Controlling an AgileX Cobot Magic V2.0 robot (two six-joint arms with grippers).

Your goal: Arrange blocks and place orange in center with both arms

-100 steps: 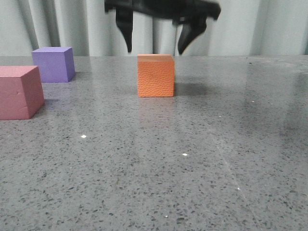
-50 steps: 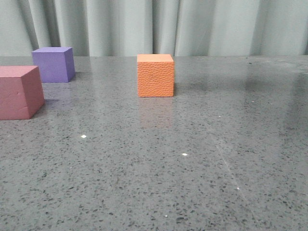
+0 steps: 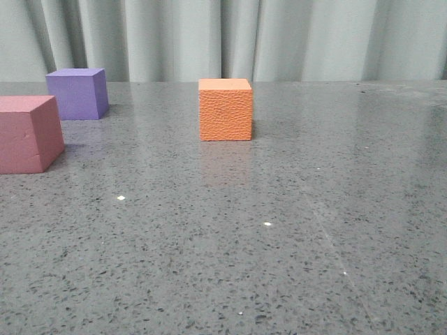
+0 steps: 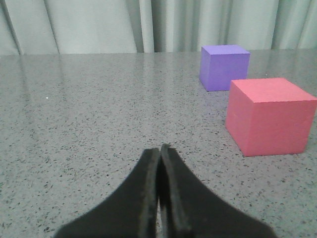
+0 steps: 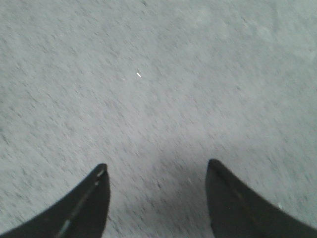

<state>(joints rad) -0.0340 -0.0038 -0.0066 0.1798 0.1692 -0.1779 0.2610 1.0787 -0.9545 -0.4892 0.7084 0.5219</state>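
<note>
The orange cube (image 3: 225, 109) stands alone on the grey speckled table (image 3: 279, 230), near the middle at the back. The purple cube (image 3: 77, 93) is at the back left and the pink-red cube (image 3: 26, 133) is at the left edge, nearer to me. Both also show in the left wrist view, the purple cube (image 4: 223, 67) behind the pink-red cube (image 4: 270, 115). My left gripper (image 4: 160, 147) is shut and empty, low over the table, apart from the pink-red cube. My right gripper (image 5: 156, 167) is open and empty over bare table. Neither gripper shows in the front view.
A pale pleated curtain (image 3: 230, 38) hangs behind the table's far edge. The right wrist view is blurred and shows only table surface (image 5: 158, 74).
Earlier an open black gripper hung above the orange cube in the front view. It has left that view. The cubes have not moved.
</note>
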